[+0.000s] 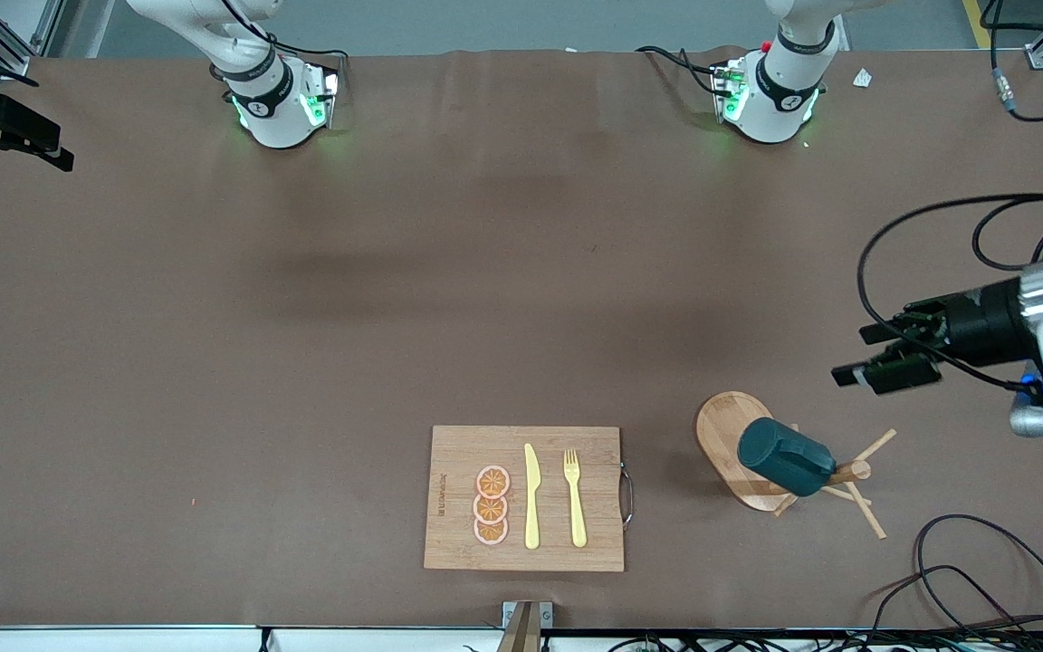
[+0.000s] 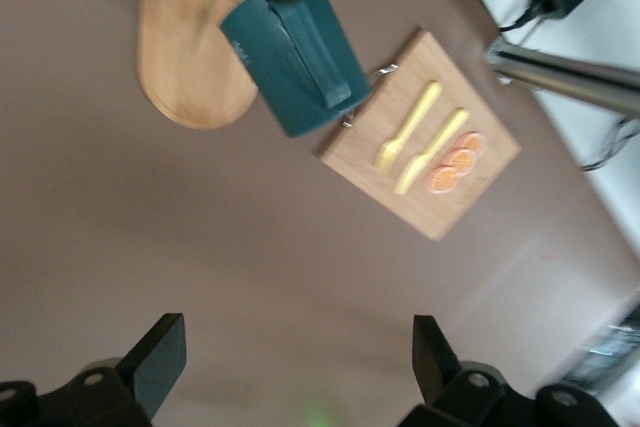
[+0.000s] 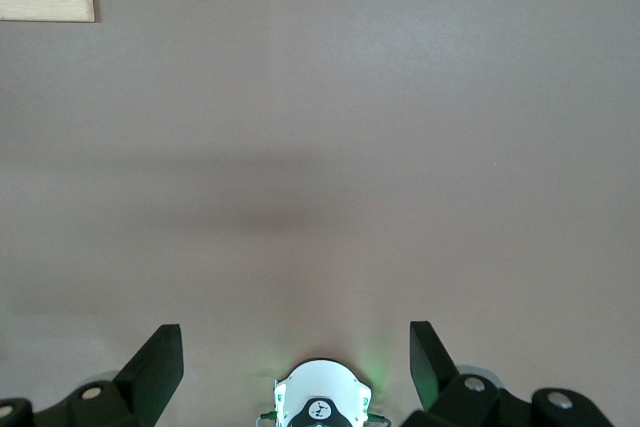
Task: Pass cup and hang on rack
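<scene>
Cup (image 1: pixel 784 455) hung on a peg of the rack (image 1: pixel 730 435), bottom end outward, well clear of any fingers. Left gripper (image 1: pixel 865 358) in the air over bare table, toward the left arm's end, near the rack, fingers (image 2: pixel 160 357) spread wide and empty. Right gripper (image 1: pixel 28 145) waiting over the table edge at the right arm's end, fingers (image 3: pixel 160 362) likewise parted, nothing between them. Cutting board (image 1: pixel 526 498) with knife (image 1: pixel 531 496), fork (image 1: pixel 574 496) and orange slices (image 1: pixel 491 505) beside the rack.

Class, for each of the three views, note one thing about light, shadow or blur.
Front view: even light, green glow at both arm bases, soft arm shadows on the brown table. Left wrist view: slightly blurred bamboo cutting board. Right wrist view: faint shadow band on the table.
</scene>
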Tool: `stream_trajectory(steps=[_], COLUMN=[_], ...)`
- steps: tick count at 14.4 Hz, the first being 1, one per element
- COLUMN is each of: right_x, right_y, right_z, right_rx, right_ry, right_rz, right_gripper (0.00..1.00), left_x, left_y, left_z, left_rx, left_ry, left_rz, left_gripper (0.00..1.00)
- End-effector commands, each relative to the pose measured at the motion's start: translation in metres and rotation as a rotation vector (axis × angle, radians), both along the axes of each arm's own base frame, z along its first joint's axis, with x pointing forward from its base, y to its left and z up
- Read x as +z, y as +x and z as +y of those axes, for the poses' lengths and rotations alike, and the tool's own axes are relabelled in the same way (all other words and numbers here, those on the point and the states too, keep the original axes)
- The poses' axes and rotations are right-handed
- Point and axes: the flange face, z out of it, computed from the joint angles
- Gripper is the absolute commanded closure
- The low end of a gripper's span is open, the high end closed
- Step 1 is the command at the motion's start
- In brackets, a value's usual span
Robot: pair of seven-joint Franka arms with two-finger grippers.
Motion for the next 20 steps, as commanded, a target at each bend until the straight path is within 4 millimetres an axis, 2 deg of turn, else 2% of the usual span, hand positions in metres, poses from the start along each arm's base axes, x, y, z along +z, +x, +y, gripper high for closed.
stream_trajectory(steps=[1, 4, 6, 7, 8, 9, 12, 14, 17, 20], right_x=[0.004, 0.004, 0.004, 0.004, 0.004, 0.004, 0.004, 0.004, 0.004, 0.003], right_y=[-0.008, -0.008, -0.008, -0.008, -0.008, -0.008, -0.008, -0.008, -0.008, -0.007], right_z=[0.001, 0.001, 0.001, 0.002, 0.002, 0.002, 0.002, 0.002, 0.003, 0.001], right_rx=[0.002, 0.002, 0.002, 0.003, 0.003, 0.003, 0.003, 0.004, 0.005, 0.002], right_ry=[-0.008, -0.008, -0.008, -0.008, -0.008, -0.008, -0.008, -0.006, -0.006, -0.008], right_rz=[-0.010, -0.008, -0.009, -0.010, -0.008, -0.009, -0.010, -0.011, -0.011, -0.010], right_gripper=[0.00, 0.00, 0.00, 0.00, 0.00, 0.00, 0.00, 0.00, 0.00, 0.00], left_x=[0.023, 0.053, 0.076, 0.089, 0.094, 0.093, 0.090, 0.088, 0.095, 0.093], left_y=[-0.022, -0.039, -0.053, -0.063, -0.074, -0.089, -0.124, -0.141, -0.159, -0.162], left_z=[-0.001, 0.007, 0.022, 0.024, 0.032, 0.022, 0.033, 0.026, 0.015, 0.008], left_rx=[-0.191, -0.351, -0.466, -0.484, -0.477, -0.499, -0.469, -0.484, -0.495, -0.489], left_ry=[0.276, 0.508, 0.527, 0.539, 0.558, 0.555, 0.480, 0.479, 0.460, 0.433], left_rz=[-0.094, -0.147, -0.172, -0.187, -0.172, -0.160, -0.130, -0.126, -0.143, -0.144], left_gripper=[0.00, 0.00, 0.00, 0.00, 0.00, 0.00, 0.00, 0.00, 0.00, 0.00])
